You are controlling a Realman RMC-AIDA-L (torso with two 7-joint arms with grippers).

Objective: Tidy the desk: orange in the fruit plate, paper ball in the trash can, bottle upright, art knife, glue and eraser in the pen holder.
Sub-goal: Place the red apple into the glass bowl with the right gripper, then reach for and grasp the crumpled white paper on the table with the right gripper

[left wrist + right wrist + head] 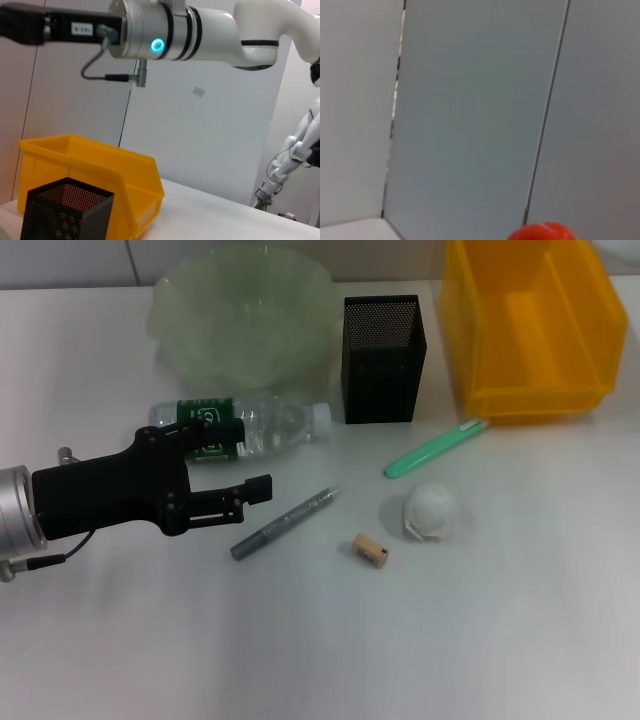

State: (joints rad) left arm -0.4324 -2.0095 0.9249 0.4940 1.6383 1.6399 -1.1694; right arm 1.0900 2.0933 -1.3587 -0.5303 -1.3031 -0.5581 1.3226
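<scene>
The bottle (270,425) lies on its side in front of the fruit plate (240,315), which holds nothing. My left gripper (245,455) is open, one finger over the bottle's label and the other on its near side. The green art knife (435,448), the grey glue pen (285,523), the eraser (370,551) and the white paper ball (432,510) lie on the table. The pen holder (385,360) and the yellow trash can (530,320) stand at the back. The orange (542,232) shows only at the edge of the right wrist view. The right gripper's black body (25,25) hangs high up, its fingers out of frame.
The left wrist view shows the trash can (100,170) and the pen holder (65,210) under my raised right arm (200,30). A white wall stands behind the table. The white tabletop (450,640) runs to the front.
</scene>
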